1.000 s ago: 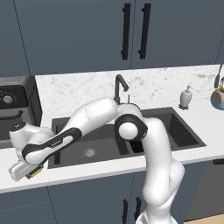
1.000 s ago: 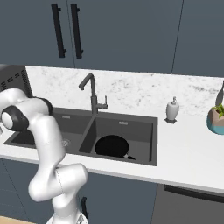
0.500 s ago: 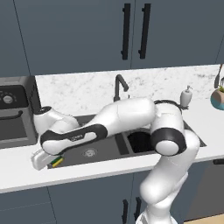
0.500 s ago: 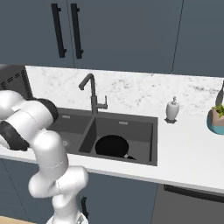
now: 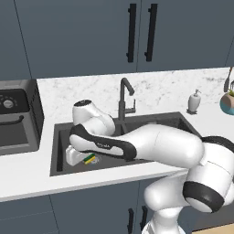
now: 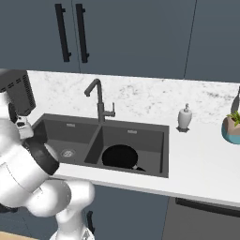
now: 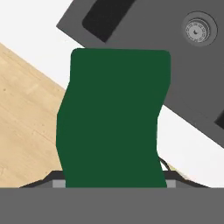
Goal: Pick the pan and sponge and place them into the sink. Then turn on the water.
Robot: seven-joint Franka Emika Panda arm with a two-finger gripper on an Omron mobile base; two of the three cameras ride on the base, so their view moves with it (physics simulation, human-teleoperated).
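The hand was clamped on the sponge at the near edge of the sink, the pan already lying in the far basin; release here risked the sponge landing on the tabletop beneath the hand, not in the basin.

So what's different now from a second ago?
The arm has swung the sponge, held in its fingers, from above the counter's front edge to over the left basin of the sink. The pan stays in the right basin; the tap is unchanged.
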